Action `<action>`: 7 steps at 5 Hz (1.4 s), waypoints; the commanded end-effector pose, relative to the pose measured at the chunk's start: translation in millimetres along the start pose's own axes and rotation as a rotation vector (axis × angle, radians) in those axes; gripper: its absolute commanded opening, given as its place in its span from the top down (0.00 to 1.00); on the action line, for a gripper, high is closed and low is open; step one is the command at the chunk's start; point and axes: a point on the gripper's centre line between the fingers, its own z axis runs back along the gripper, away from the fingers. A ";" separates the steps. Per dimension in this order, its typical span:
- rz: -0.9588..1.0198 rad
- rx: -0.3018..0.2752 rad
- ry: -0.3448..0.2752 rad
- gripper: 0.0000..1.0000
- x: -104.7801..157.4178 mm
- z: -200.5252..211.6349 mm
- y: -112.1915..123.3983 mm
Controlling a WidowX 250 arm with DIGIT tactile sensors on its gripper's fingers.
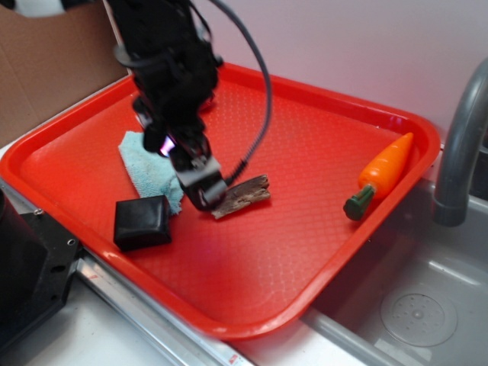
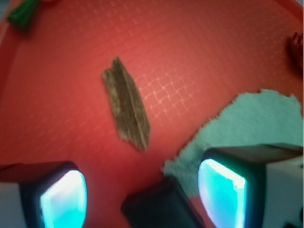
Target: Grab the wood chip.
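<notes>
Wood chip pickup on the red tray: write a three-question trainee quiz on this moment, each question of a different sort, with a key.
1. True or false: the gripper has already closed on the wood chip.
2. Multiple choice: which item lies at the tray's far edge, nearest the faucet? A) black block B) toy carrot C) blue cloth
3. Fill in: in the wrist view the chip lies flat on the ____, ahead of the fingers.

Key: 1 false, the jaws stand open with the chip lying free ahead of them; 2 B; 3 tray.
</notes>
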 end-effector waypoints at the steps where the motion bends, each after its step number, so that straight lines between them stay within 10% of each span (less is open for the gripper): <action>1: -0.042 -0.013 0.006 0.00 27.2 -29.2 -5.5; 2: -0.079 -0.030 0.012 0.00 33.0 -39.8 -12.9; 3: -0.071 -0.032 0.015 1.00 33.4 -43.7 -14.3; 7: 0.017 0.050 0.021 1.00 23.9 -24.1 4.3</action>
